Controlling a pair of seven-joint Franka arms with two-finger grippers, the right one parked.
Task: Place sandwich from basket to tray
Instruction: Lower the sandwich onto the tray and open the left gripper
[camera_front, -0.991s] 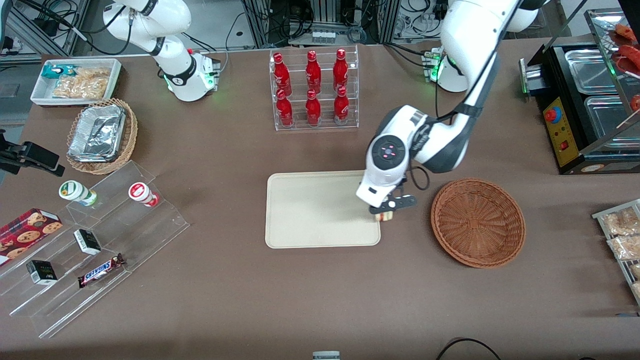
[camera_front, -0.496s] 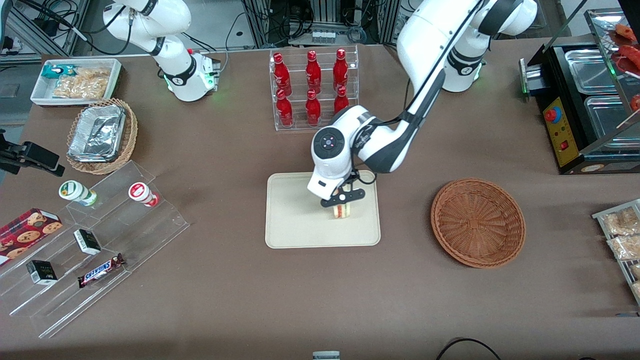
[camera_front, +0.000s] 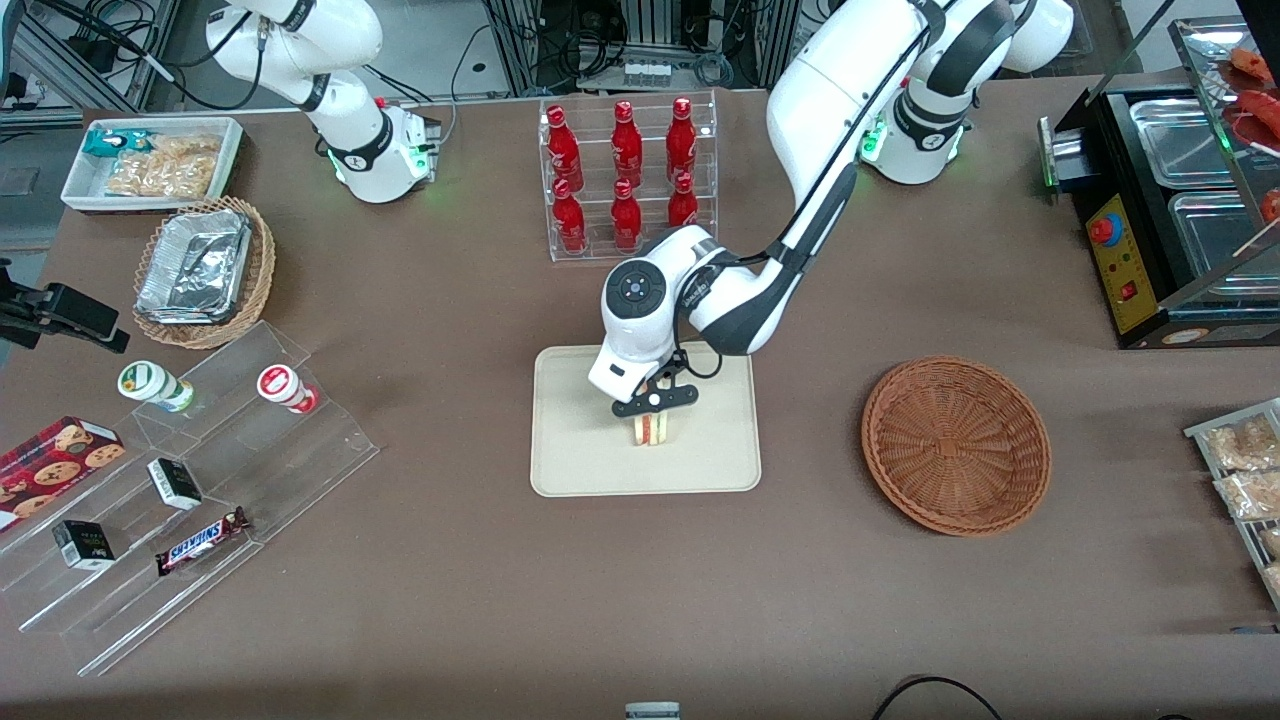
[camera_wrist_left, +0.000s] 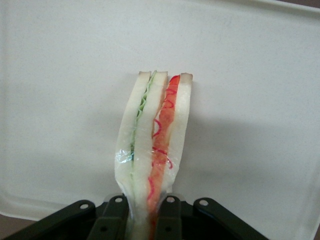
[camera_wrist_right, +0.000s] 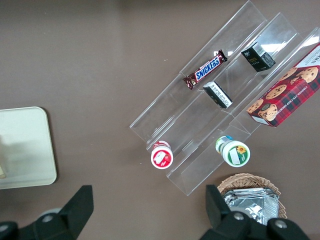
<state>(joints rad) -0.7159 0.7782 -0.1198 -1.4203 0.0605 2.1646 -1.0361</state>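
Sandwich (camera_wrist_left: 155, 150) upright in claw (camera_front: 654, 402), cut edge toward front camera, over tray (camera_front: 570, 450).

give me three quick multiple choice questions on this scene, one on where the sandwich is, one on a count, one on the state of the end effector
1. Where is the triangular white-bread sandwich?
A. in the round reddish-brown wicker basket
B. over the flat cream rectangular tray
C. on the bare brown table

2. How many red bottles stand in the clear acrylic rack?
A. four
B. six
C. eight

3. What is the state of the left arm's end effector?
A. shut on the sandwich
B. open above the basket
C. shut on nothing

Answers:
1. B: the sandwich shows over the tray, while the basket holds nothing.
2. B: the rack holds two rows of three bottles.
3. A: in the left wrist view the end effector has its fingers pressed against both bread faces of the sandwich, over the tray.
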